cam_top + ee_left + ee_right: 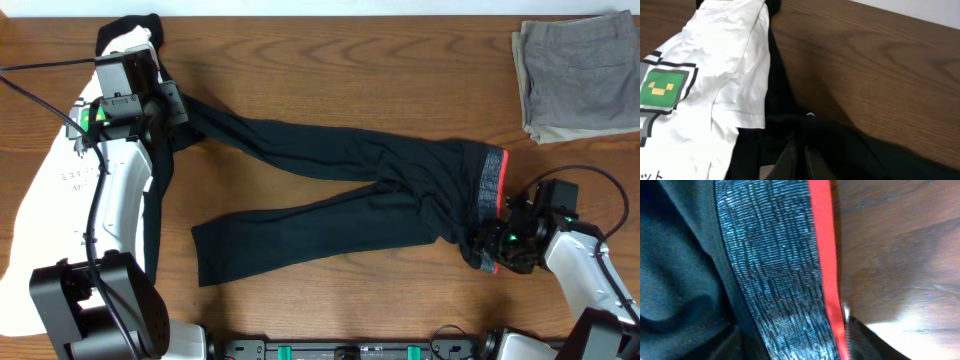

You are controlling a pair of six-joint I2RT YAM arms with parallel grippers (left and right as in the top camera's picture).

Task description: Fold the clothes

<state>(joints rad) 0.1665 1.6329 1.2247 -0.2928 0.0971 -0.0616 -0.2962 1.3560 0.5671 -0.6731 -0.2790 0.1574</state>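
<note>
Grey waistband (pixel 775 270) fills right wrist view; only overhead shows whole trousers (pixel 350 165).

Illegible lettering on white T-shirt (pixel 715 65)

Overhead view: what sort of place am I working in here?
Probably a lab bench set up for robot clothes folding: a wooden table, two robot arms at its near edge, and garments laid out on it: black trousers spread out, a white T-shirt, and a folded grey cloth.

Brown wood-grain table (pixel 330 80); pale strip (pixel 350 5) beyond far edge.
</note>
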